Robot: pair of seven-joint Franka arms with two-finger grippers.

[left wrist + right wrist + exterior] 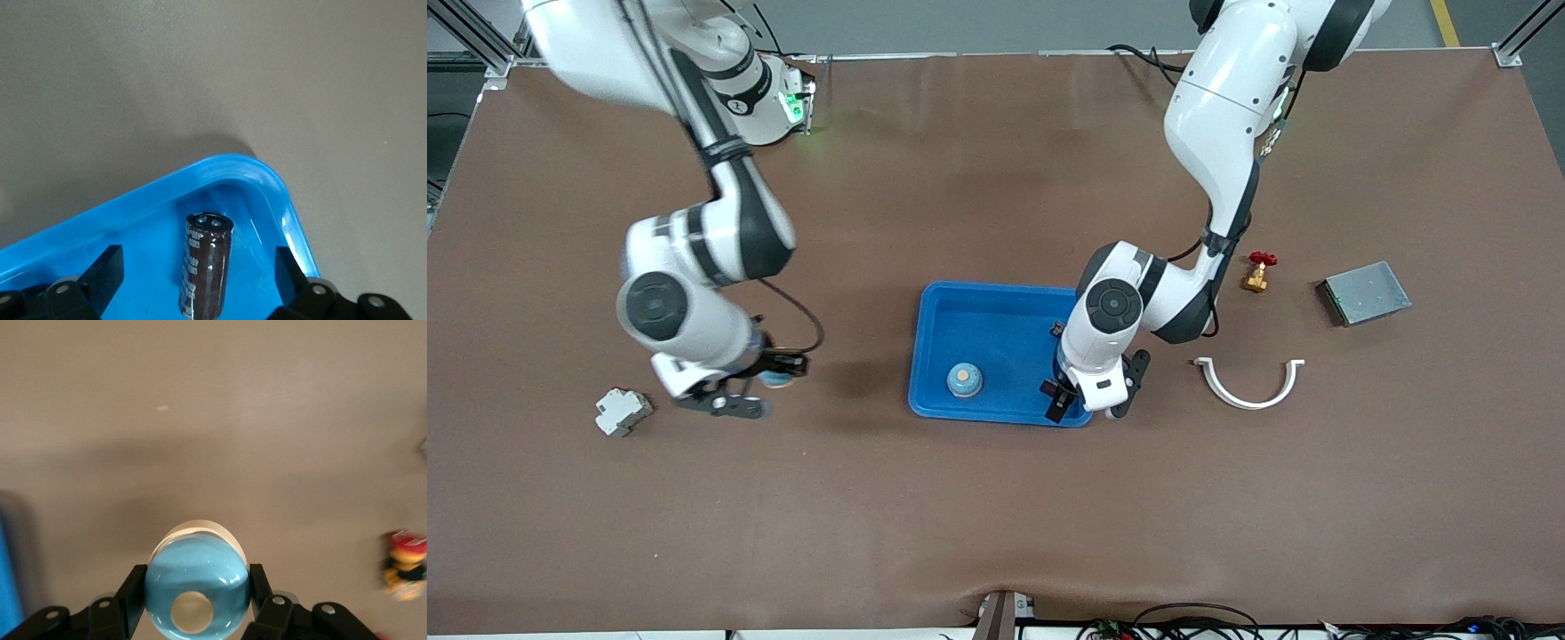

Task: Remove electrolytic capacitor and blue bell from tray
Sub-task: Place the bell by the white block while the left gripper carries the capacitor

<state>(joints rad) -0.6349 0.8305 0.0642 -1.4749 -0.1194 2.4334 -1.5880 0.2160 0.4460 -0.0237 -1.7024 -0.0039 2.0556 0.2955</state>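
Electrolytic capacitor (207,267) straddled by left gripper's (197,257) spread jaws in tray (996,307) corner, mid-frame. Blue bell (197,587) pinched by right gripper (197,577) over counter (996,516). If closed off-centre, capacitor could be rolled away.

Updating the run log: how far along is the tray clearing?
Nothing set down yet. In hand: right gripper holds a blue bell over the table, outside the tray; left gripper's open fingers straddle the electrolytic capacitor in a tray corner, ungripped. Left: lift the capacitor, set both down; a second blue bell sits in the tray.
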